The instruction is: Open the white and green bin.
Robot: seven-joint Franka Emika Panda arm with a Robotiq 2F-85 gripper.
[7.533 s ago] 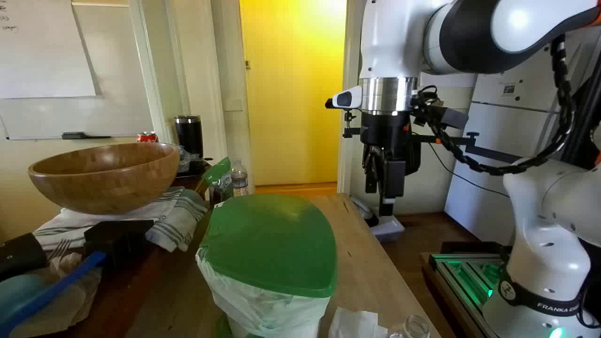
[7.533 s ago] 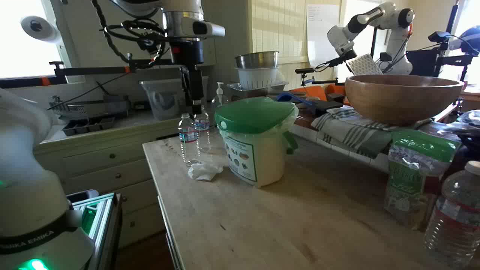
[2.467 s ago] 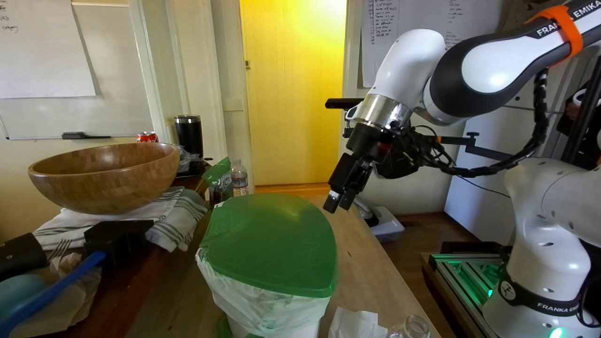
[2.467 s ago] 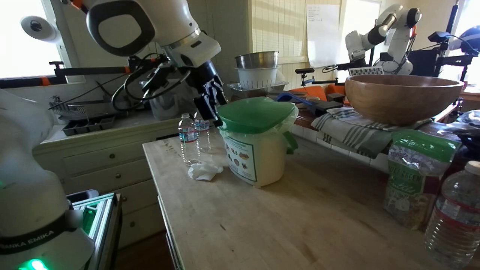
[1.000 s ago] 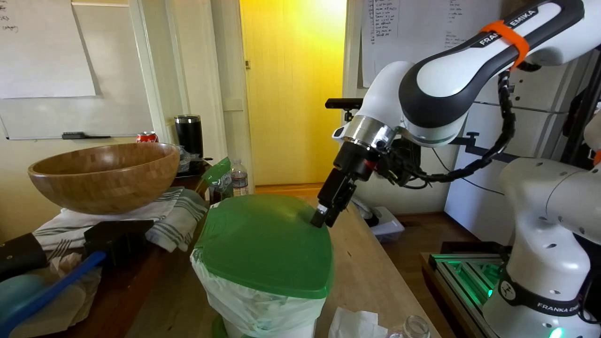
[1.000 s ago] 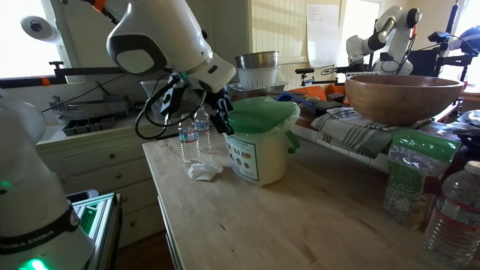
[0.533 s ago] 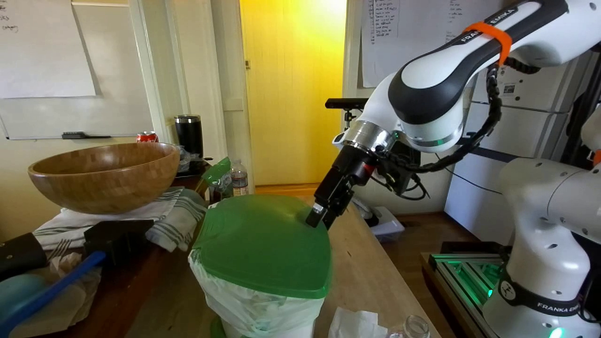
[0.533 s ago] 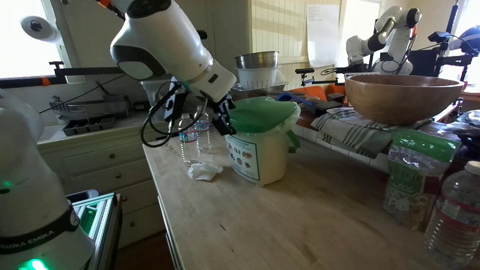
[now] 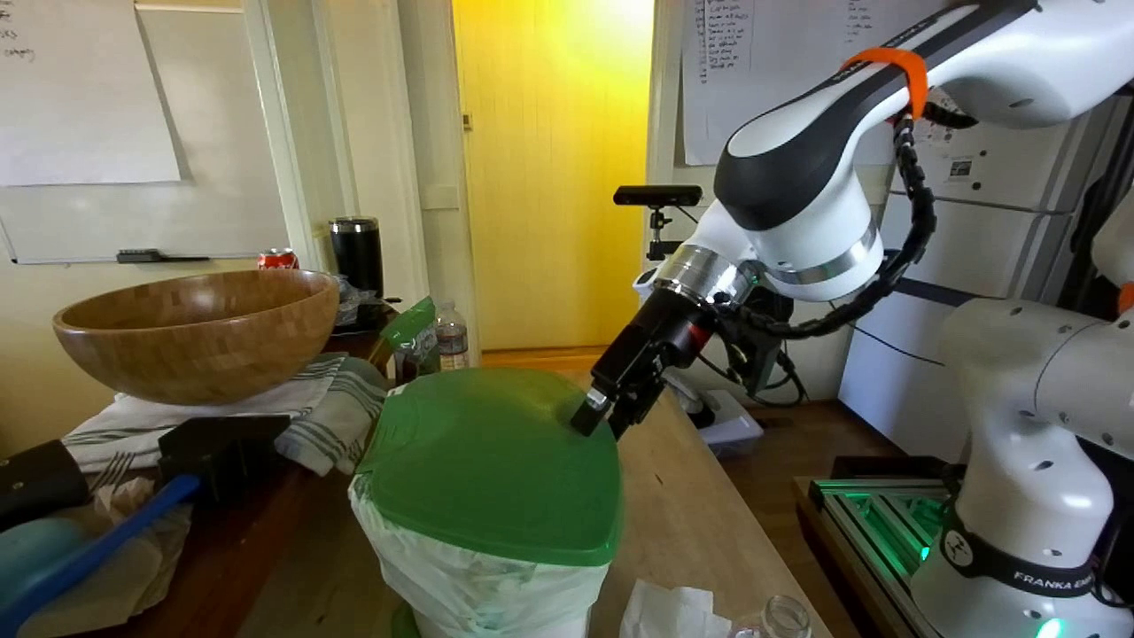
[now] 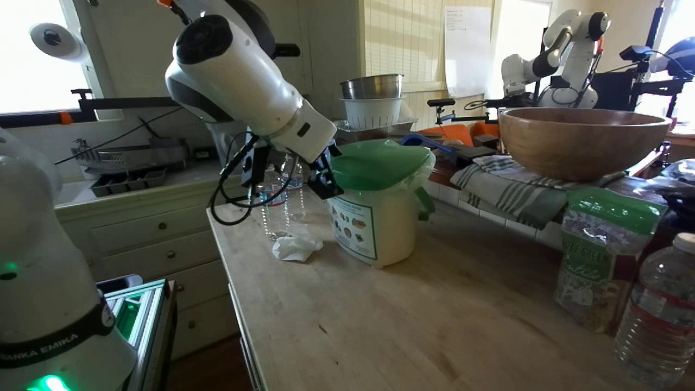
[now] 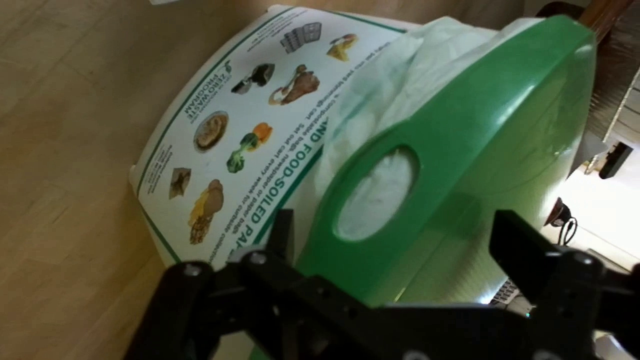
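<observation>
- In an exterior view, the bin (image 10: 393,228) is seen upright on the table (image 10: 461,320), near the middle of the scene; the bowl (image 10: 583,144) is set to the right, well apart from it.
- The lid (image 9: 496,470) is seen lowered over the bin in all three views. No gap can be made out beneath it, so the opening itself is judged not yet done.
- The liner (image 9: 483,571) is wrapped around the upper part of the bin, and a patch of it is shown through an oval hole (image 11: 377,194) in the lid.
- The jaws of the gripper (image 11: 394,220) are parted wide, and nothing is clasped.
- In the wrist view, the hole and the lid's edge are framed between the fingers (image 11: 520,245). One finger appears to be placed over the lid's top, the other down beside its edge; whether the lid is touched cannot be told.
- The reach is therefore judged to be nearly finished.
- What is left, by the same judgement: the edge is to be caught, then the lid is to be raised and swung back until the inside is exposed.
</observation>
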